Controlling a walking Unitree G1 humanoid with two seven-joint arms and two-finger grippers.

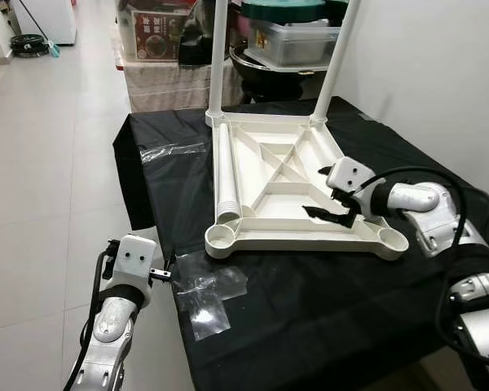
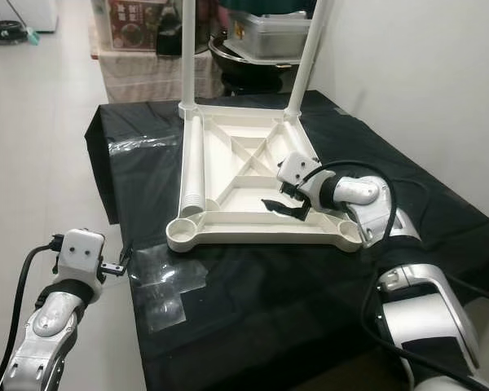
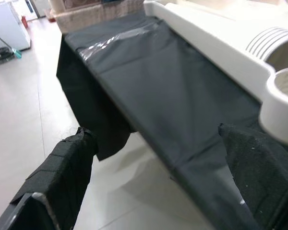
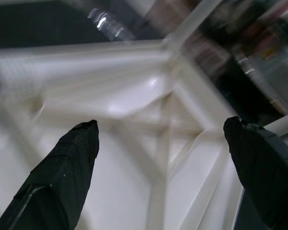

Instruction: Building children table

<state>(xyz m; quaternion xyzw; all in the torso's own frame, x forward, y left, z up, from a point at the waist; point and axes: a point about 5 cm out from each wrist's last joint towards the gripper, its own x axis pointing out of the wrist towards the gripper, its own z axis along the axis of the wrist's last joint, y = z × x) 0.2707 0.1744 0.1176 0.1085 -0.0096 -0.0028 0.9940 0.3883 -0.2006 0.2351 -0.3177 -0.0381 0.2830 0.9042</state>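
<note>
A white children's table top (image 1: 269,167) lies upside down on a black-clothed table (image 1: 310,309). Two white legs (image 1: 218,57) (image 1: 336,57) stand upright in its far corner sockets. A loose ribbed leg (image 1: 226,175) lies along the left rim inside the top. Both near corner sockets (image 1: 221,238) (image 1: 391,239) are empty. My right gripper (image 1: 314,192) hovers open just over the ribs near the front right, with nothing between its fingers (image 4: 67,167). My left gripper (image 1: 165,274) is open and empty at the clothed table's front-left edge, short of the near-left socket (image 3: 283,110).
Clear tape patches (image 1: 208,297) (image 1: 171,151) lie on the cloth. Behind the table are a dark pot (image 1: 269,69), a plastic bin (image 1: 297,41) and boxes (image 1: 159,37). A white wall (image 1: 440,73) runs along the right. Tiled floor (image 1: 49,163) stretches out on the left.
</note>
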